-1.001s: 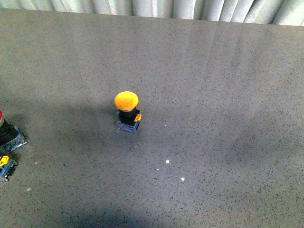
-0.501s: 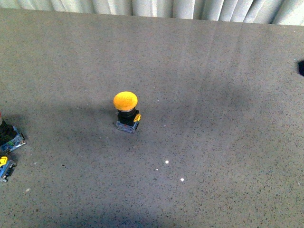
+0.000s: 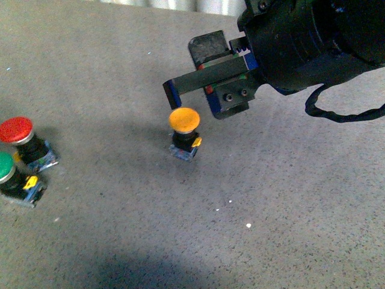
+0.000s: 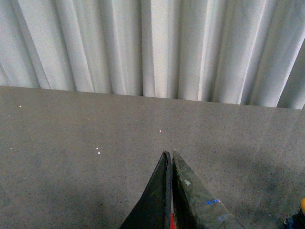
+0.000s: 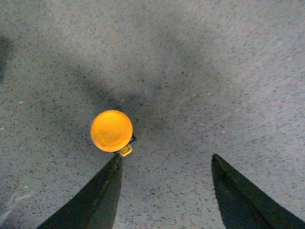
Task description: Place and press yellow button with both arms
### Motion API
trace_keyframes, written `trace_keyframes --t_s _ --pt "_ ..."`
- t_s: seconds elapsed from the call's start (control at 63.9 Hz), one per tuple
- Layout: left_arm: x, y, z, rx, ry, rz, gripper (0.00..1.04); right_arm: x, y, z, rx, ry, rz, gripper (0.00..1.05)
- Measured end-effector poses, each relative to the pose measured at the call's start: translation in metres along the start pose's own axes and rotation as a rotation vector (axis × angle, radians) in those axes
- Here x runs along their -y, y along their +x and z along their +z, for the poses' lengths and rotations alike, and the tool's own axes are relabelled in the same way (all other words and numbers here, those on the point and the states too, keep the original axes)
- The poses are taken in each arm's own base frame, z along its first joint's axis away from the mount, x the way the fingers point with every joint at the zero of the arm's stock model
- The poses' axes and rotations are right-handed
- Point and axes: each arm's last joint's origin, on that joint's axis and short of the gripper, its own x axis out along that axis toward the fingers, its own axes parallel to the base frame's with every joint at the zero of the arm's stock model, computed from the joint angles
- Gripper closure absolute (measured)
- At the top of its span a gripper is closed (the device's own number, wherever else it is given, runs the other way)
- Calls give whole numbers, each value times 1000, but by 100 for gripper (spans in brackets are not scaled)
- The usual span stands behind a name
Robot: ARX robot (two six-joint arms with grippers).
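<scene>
The yellow button [image 3: 184,120] stands upright on the grey table [image 3: 289,198], its domed cap above a black body and a bluish base. My right gripper [image 3: 185,67] hangs open just above and behind it, reaching in from the upper right. In the right wrist view the yellow button [image 5: 111,130] sits just past one fingertip [image 5: 114,164], outside the gap of the right gripper [image 5: 166,158]. In its own wrist view my left gripper [image 4: 170,153] is shut with nothing in it, over bare table. The left arm does not show in the front view.
A red-capped button [image 3: 16,129] and a green-capped button [image 3: 5,167] stand together at the table's left edge. White pleated curtains [image 4: 152,47] hang behind the table's far edge. A black cable [image 3: 343,114] loops under the right arm.
The right arm has come into the front view, its open gripper now above the yellow button. The view itself has shifted, so the red and green buttons show more fully at the left.
</scene>
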Motion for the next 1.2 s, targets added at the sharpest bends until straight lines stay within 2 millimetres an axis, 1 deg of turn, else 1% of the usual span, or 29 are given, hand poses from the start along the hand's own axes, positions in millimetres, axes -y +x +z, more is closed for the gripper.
trace_keyframes --t_s 0.031,0.156,0.235,0.438,0.641,0.72,0.798,1.032,1.205 --pt "0 -1 0 1 0 0 103 -1 2 1 -5 5 2 82" --pt "0 -3 0 1 0 0 103 -6 11 1 -37 34 29 104" --pt "0 -5 0 0 0 0 103 -9 16 -2 -64 57 65 103" --pt "0 -8 0 0 0 0 103 -13 25 -4 -90 102 92 103" --pt "0 -11 0 0 0 0 103 -14 27 -6 -99 121 105 103" --pt "0 -17 -5 -33 0 0 103 -14 28 -5 -101 124 107 103" --pt "0 -21 -4 -15 0 0 103 -15 31 -5 -105 126 107 103" --pt "0 -22 -4 -18 0 1 103 -17 42 -4 -120 131 124 103" --pt "0 -22 -4 -18 0 1 103 -17 44 -2 -119 131 117 103"
